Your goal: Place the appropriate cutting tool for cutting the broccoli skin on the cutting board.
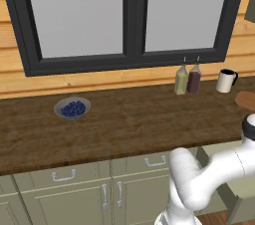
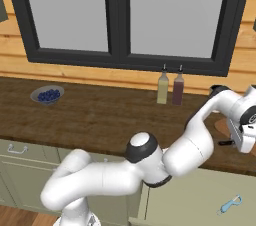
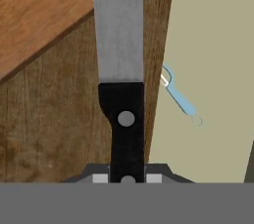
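The tool [image 3: 126, 178] is clamping its two fingers together on the black riveted handle of a knife [image 3: 121, 44], whose grey blade is projecting straight ahead of the tool in the hand view. The cutting board [image 3: 39, 10], a pale orange wooden slab, is lying on the dark table [image 3: 49, 119] ahead of the tool and to one side of the blade, and the blade is reaching past the board's near corner, its tip out of view. In the right base view the tool [image 2: 240, 135] is hanging just in front of the board [image 2: 222, 126], above the table's front edge. On the other side of the blade a pale open drawer [image 3: 213, 69] is showing below the tool, with a blue peeler [image 3: 179, 99] lying in it, untouched. Several risks are arising from this state. The grip is sitting around the middle of the handle, so the long blade could be swinging or slipping if the tool turns quickly. A release made here could be dropping the knife on the bare table or into the drawer, because the handle is not yet over the board. Finally, for removing skin the peeler is arguably the fitter implement, so the knife may be the wrong choice.
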